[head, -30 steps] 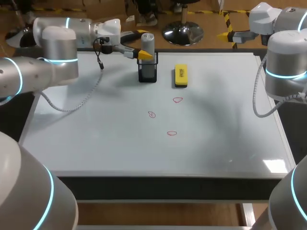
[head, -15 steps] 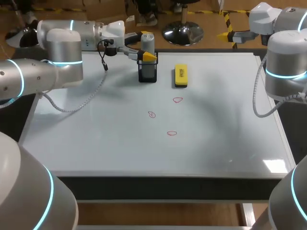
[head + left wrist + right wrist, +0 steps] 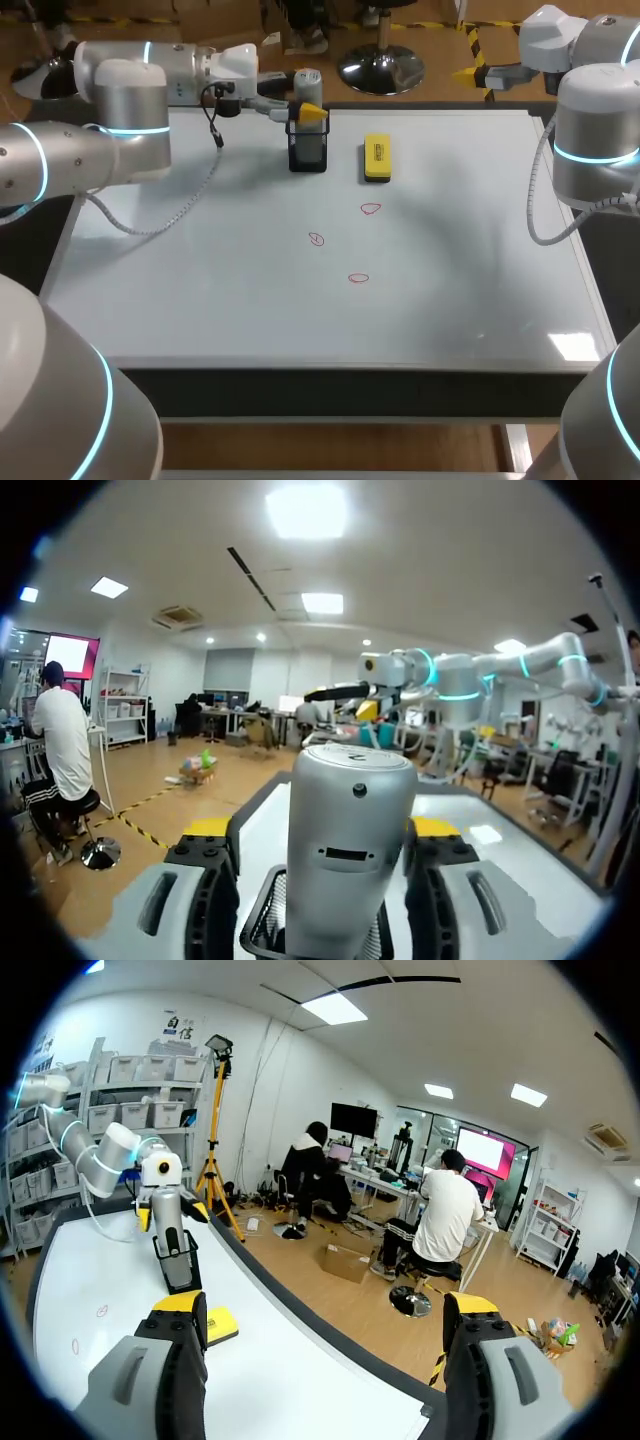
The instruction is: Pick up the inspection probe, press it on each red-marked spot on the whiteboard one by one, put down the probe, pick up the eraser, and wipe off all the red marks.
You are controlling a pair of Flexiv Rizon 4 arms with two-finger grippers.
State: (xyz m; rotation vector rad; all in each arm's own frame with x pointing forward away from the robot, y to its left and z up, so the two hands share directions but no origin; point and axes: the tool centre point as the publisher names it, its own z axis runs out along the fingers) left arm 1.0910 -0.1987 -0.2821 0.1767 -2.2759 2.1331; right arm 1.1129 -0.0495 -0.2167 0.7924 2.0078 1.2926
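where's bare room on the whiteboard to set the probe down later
Free: whiteboard left of the red marks, right of them and the eraser, and along the near edge. Crowded: far middle, where the left gripper flanks the probe in its holder, eraser alongside.

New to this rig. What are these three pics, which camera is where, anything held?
A robot with a left arm and a right arm at a whiteboard. The head view looks down from above and behind; each round picture comes from a camera on one arm's wrist. On the board: a grey probe standing in a black mesh holder, a yellow eraser and three red marks. The left claw straddles the probe, a gap showing on one side, so not gripped yet. The right claw is open and empty.
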